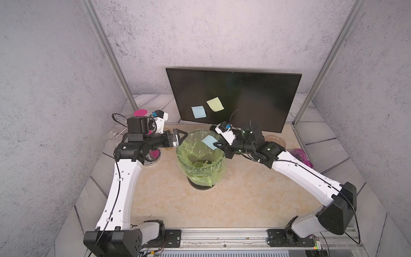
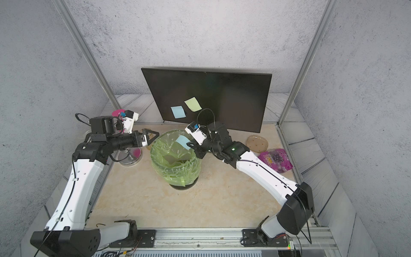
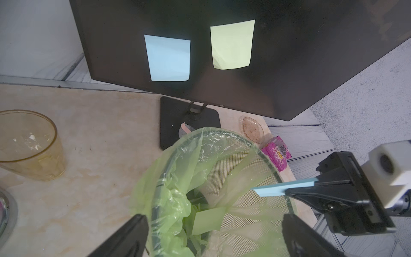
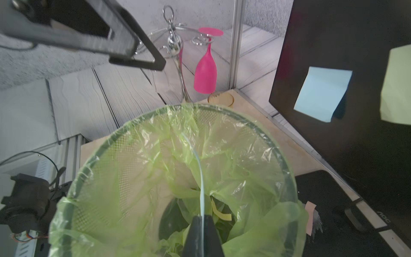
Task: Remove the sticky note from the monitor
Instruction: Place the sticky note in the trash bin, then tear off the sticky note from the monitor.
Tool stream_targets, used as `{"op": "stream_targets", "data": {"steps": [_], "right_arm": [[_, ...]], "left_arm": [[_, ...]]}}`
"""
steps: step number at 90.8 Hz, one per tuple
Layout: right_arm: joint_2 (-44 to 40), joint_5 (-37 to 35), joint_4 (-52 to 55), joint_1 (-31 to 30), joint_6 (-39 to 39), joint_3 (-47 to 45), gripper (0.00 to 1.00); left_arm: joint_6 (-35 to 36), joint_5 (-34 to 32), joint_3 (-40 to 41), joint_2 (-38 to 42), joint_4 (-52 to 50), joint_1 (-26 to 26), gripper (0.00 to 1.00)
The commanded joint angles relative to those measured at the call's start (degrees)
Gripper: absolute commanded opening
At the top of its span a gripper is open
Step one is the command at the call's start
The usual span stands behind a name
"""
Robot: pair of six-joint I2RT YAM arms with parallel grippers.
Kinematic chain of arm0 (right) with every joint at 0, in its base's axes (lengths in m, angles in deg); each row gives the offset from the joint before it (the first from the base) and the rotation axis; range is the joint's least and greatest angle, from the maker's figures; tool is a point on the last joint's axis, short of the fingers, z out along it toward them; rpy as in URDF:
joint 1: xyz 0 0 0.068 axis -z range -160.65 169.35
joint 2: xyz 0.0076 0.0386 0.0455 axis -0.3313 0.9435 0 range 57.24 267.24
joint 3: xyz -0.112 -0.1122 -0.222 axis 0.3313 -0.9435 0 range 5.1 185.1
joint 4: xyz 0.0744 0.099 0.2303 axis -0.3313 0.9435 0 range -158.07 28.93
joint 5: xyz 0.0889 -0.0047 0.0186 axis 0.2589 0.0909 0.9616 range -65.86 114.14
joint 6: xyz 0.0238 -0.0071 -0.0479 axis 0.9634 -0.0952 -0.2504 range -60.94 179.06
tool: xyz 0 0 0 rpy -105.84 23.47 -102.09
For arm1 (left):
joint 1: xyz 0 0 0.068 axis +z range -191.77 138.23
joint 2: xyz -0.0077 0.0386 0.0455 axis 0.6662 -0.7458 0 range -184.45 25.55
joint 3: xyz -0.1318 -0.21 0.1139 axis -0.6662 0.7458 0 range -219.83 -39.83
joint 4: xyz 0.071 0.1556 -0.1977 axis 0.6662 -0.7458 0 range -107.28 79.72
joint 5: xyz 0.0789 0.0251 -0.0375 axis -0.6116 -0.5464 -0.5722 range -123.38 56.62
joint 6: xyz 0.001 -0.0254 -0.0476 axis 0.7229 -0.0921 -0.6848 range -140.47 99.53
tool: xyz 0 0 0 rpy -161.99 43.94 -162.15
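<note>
While the right pincer [image 1: 214, 145] pinches a blue sticky note [image 1: 208, 140] over the lined bin [image 1: 200, 171], left pincer [image 1: 180, 138] spread, a clean drop needs jaws parting fully.

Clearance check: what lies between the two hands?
The green-lined wastebasket, with the blue sticky note held by the right hand over it, in both top views.

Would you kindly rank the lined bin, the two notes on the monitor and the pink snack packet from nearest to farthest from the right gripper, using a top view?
1. Lined bin, directly beneath the right gripper.
2. Blue note and yellow-green note, behind it on the monitor; too close to call.
3. Pink snack packet, far off to the right.
</note>
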Motion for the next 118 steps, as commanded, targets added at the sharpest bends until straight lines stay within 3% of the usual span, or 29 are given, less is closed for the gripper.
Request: {"op": "stream_targets", "data": {"steps": [1,15,29,35,52,64,118], "right_arm": [[0.2,-3.0,2.4,-0.9,-2.9,3.0,0.21],[-0.7,-5.7,-1.6,-0.9,-0.6,2.8,0.48],[-1.3,-13.9,-4.1,0.1,4.0,3.4,0.57],[-1.5,-14.3,-6.1,2.6,7.9,3.0,0.59],[-0.3,-6.6,-18.1,11.5,24.5,-0.1,0.65],[3.7,-6.4,-21.7,14.0,29.8,1.3,0.68],[17.7,-13.1,-27.9,13.6,30.8,10.9,0.71]], "left_arm": [[0.6,0.1,-1.1,0.0,-0.4,0.5,1.00],[0.4,0.3,-1.1,-0.2,-0.4,0.5,1.00],[0.1,0.8,-1.5,-0.4,-0.4,0.5,1.00],[0.1,0.7,-1.4,-0.4,-0.4,0.5,1.00],[0.2,0.6,-1.3,-0.3,-0.8,0.5,1.00],[0.2,0.5,-1.2,-0.3,-0.7,0.5,1.00],[0.1,0.8,0.2,-0.2,0.2,0.6,1.00]]}}
